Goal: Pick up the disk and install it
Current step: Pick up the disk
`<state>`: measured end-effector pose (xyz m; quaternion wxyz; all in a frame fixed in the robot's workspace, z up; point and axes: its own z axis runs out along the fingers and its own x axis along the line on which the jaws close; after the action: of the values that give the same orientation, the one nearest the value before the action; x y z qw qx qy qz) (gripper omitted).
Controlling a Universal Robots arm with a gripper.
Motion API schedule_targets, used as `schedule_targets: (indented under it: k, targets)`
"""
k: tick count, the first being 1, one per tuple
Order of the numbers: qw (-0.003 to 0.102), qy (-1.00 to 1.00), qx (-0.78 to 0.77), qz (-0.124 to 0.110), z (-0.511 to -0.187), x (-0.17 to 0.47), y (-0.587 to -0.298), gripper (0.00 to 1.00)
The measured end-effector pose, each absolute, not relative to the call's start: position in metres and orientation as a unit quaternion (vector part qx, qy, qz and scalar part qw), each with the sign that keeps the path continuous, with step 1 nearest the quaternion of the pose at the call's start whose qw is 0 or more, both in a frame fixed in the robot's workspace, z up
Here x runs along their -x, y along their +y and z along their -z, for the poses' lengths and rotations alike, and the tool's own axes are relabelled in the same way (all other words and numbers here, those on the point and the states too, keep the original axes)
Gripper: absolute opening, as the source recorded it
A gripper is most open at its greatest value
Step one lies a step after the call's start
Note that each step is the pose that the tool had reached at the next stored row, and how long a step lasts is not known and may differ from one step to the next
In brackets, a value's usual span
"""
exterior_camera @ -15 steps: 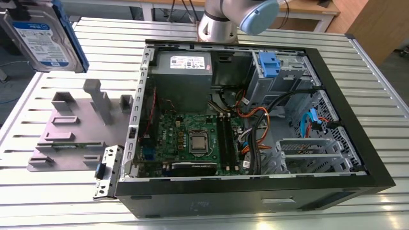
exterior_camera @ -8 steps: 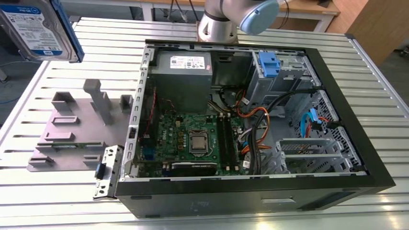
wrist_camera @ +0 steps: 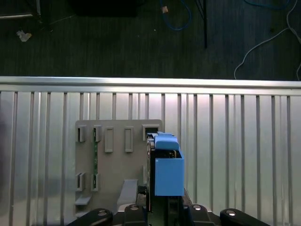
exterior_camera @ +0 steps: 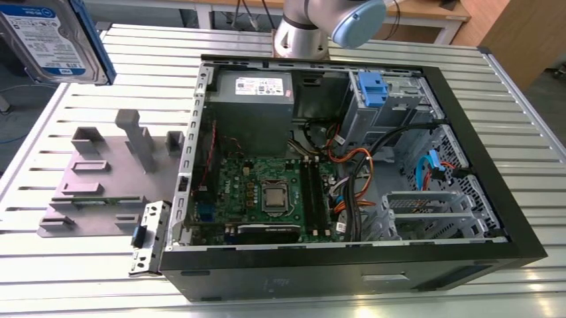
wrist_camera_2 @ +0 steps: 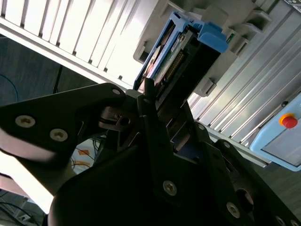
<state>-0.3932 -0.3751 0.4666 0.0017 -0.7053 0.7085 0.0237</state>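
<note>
The disk (exterior_camera: 53, 38) is held in the air at the exterior view's far left, well above the slatted table (exterior_camera: 79, 278). In the second wrist view it is seen edge-on, clamped between the closed fingers of the gripper (wrist_camera_2: 165, 113), with its blue carrier (wrist_camera: 168, 175) at the end away from them. A grey fixture plate (exterior_camera: 106, 182) is laid on the table beneath, just beside the open computer case (exterior_camera: 497, 173) on the exterior view's left.
</note>
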Motion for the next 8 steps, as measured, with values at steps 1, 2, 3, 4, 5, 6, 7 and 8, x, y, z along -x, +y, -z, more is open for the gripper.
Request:
schedule_targets:
  k: [1,2,3,4,5,6,7,8]
  targets:
    - [0.002,0.708,0.705,-0.024,-0.4676,0.3932,-0.3751,0.35]
    - [0.002,0.709,0.705,-0.024,-0.4693,0.3932,-0.3751,0.35]
    - [0.002,0.709,0.705,-0.024,-0.4711,0.3932,-0.3751,0.35]
    - [0.002,0.709,0.705,-0.024,-0.473,0.3932,-0.3751,0.35]
    - [0.002,0.709,0.705,-0.024,-0.4749,0.3932,-0.3751,0.35]
    - [0.002,0.709,0.705,-0.024,-0.4765,0.3932,-0.3751,0.35]
    - [0.002,0.709,0.705,-0.024,-0.4772,0.3932,-0.3751,0.35]
    - [0.002,0.709,0.705,-0.024,-0.4772,0.3932,-0.3751,0.35]
